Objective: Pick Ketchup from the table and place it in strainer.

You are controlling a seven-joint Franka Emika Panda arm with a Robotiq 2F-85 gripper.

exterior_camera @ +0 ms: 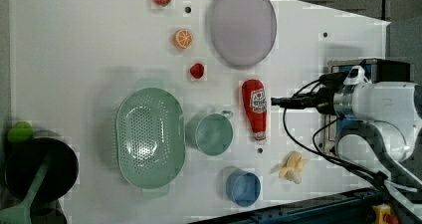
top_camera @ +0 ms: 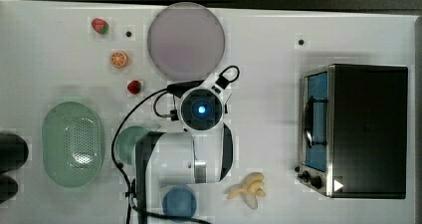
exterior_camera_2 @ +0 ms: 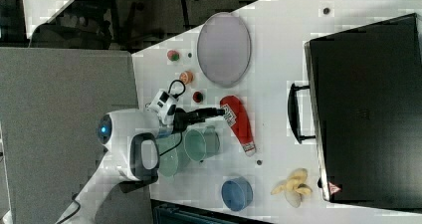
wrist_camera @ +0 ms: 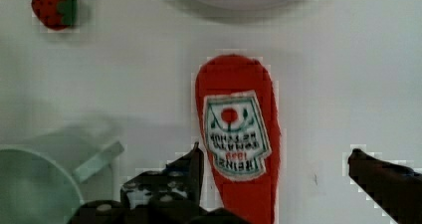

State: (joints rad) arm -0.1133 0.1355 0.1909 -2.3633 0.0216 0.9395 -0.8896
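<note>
Ketchup (wrist_camera: 238, 139) lies flat on the white table (exterior_camera: 89, 55), its labelled body running up between the two dark fingertips of the gripper (wrist_camera: 273, 162), which stands spread to its widest and holds nothing. In the wrist view one finger (wrist_camera: 191, 167) sits just beside the label's edge while the other is set well off the bottle's far side, so the bottle lies nearer the first finger than the middle of the gap. The bottle's long axis runs straight away from the jaws, crosswise to the line between the fingertips, which suits a squeeze across its narrow width.

In the left view the Ketchup (exterior_camera: 255, 107) rests cap downward in the picture, and the gripper (exterior_camera: 278, 101) reaches in from the left view's right over its label. The fingertips stand well above the table. The green cup (exterior_camera: 213, 133) stands just beside the bottle on the side of the nearer finger, and beyond the cup sits the strainer (exterior_camera: 149, 137), empty. A small strawberry (exterior_camera: 197, 70) lies near the bottle's broad end. The coming descent likely needs a slight sideways correction to centre the bottle, with the cup leaving that finger little room.
</note>
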